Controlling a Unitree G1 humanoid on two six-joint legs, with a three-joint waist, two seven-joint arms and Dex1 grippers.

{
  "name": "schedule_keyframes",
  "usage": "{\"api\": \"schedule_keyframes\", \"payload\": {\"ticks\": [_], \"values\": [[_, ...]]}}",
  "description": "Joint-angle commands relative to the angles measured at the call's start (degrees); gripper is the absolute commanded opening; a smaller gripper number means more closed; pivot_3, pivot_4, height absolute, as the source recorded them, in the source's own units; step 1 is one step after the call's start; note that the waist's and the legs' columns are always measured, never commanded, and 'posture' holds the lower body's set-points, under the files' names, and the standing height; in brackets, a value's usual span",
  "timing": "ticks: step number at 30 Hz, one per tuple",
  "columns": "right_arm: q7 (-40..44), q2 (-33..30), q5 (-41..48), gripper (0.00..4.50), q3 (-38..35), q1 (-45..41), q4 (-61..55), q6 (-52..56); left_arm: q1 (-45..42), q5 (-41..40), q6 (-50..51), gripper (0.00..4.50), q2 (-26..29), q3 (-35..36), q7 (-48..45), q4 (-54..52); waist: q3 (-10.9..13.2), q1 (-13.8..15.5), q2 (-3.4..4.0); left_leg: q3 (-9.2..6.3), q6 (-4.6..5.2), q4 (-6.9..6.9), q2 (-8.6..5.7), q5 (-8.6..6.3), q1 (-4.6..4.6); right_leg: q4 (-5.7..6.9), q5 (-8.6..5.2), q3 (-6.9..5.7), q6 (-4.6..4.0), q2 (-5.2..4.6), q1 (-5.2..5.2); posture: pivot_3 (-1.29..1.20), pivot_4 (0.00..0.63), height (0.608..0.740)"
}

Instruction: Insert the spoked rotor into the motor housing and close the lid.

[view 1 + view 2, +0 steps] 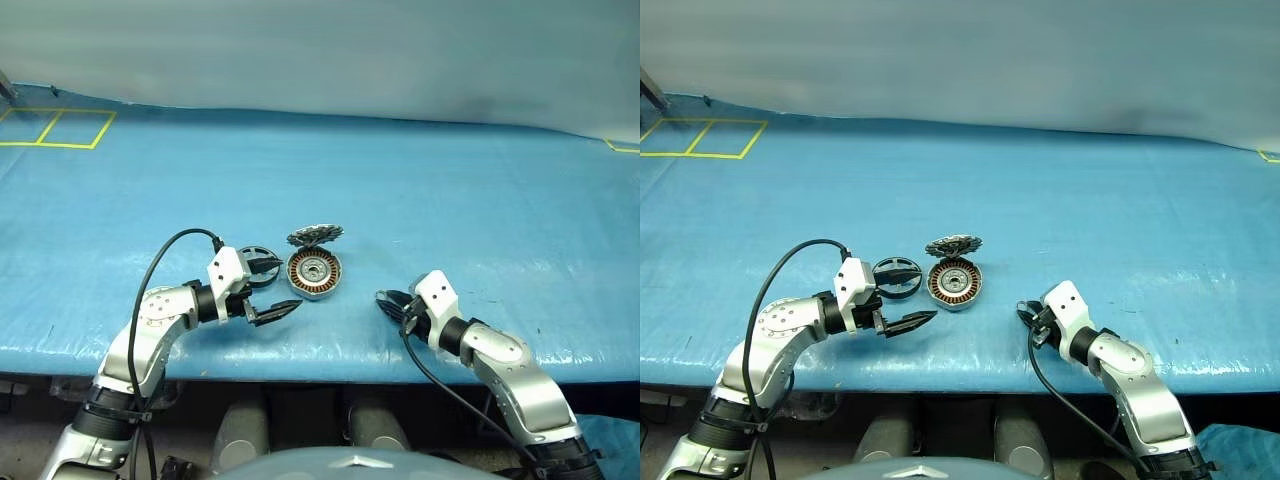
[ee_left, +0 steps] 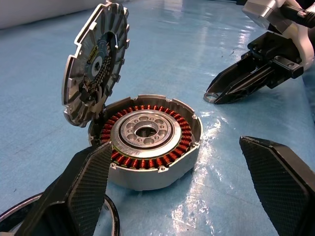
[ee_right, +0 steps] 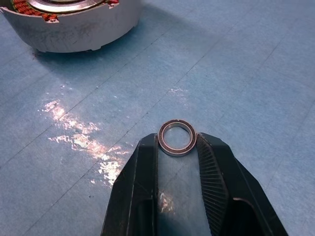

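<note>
The spoked rotor point(image 1: 897, 275) is lying flat on the blue surface point(image 1: 450, 200), just beside the motor housing point(image 1: 314, 272), whose lid point(image 1: 314, 236) is standing tilted open. The rotor is judged light, rigid and thin; rim edges are being favoured for grasping. The left gripper point(image 1: 274, 290) is spread wide; a small ring point(image 3: 176, 138) is being pinched by the right gripper point(image 3: 177, 147).

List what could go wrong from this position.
1. The right pincer pinches a small metal ring only at its fingertips; it might slip out and roll off the near table edge.
2. The lid stands tilted open on the motor housing; a knock could drop it shut before the spoked rotor goes in.
3. The open left pincer sits close beside the housing and rotor and may nudge them.
</note>
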Motion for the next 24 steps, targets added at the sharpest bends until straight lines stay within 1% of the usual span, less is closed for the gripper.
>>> {"api": "schedule_keyframes", "payload": {"ticks": [1,5,11,16,24], "values": [[1.3,-0.6,1.4,0.82,0.3,-2.3,-3.6,0.9,0.1,-0.7,-0.4,4.50,0.9,1.8,0.3,-1.7,0.0,0.0,0.00,0.00,0.00,0.00,0.00,0.00,0.00,0.00,0.00,0.00,0.00,0.00,-0.01,0.00,0.150,0.740],[3.1,-0.3,3.0,0.82,1.0,-6.6,-5.3,1.8,0.5,-1.8,-1.1,4.50,0.4,2.1,-0.2,-1.5,0.0,-0.1,0.02,0.01,0.00,-0.01,0.00,0.00,-0.01,0.00,0.00,0.00,0.00,0.00,-0.02,0.00,0.150,0.740],[5.1,0.1,2.7,0.82,4.8,-13.5,-5.3,2.5,1.2,-1.5,-1.7,4.50,-0.2,2.6,0.5,-1.6,0.0,0.0,0.01,-0.01,0.00,-0.02,-0.01,0.00,-0.03,-0.01,0.00,-0.01,0.00,0.00,-0.02,0.00,0.150,0.740],[6.2,1.6,0.1,0.82,10.1,-19.6,-0.4,1.5,1.2,-1.2,-1.1,4.50,-0.1,3.2,1.5,-1.7,0.0,-0.1,0.01,-0.02,0.00,-0.02,0.00,0.00,-0.02,0.00,0.01,-0.02,0.00,0.01,-0.02,0.00,0.150,0.740],[7.2,4.4,-0.5,0.82,12.5,-23.2,5.4,0.3,1.9,-1.6,-1.0,4.50,0.0,3.7,2.1,-2.6,0.0,0.0,0.01,-0.02,0.00,-0.03,-0.01,0.00,-0.04,0.00,0.02,-0.03,0.00,0.01,-0.03,0.00,0.150,0.740]]}}
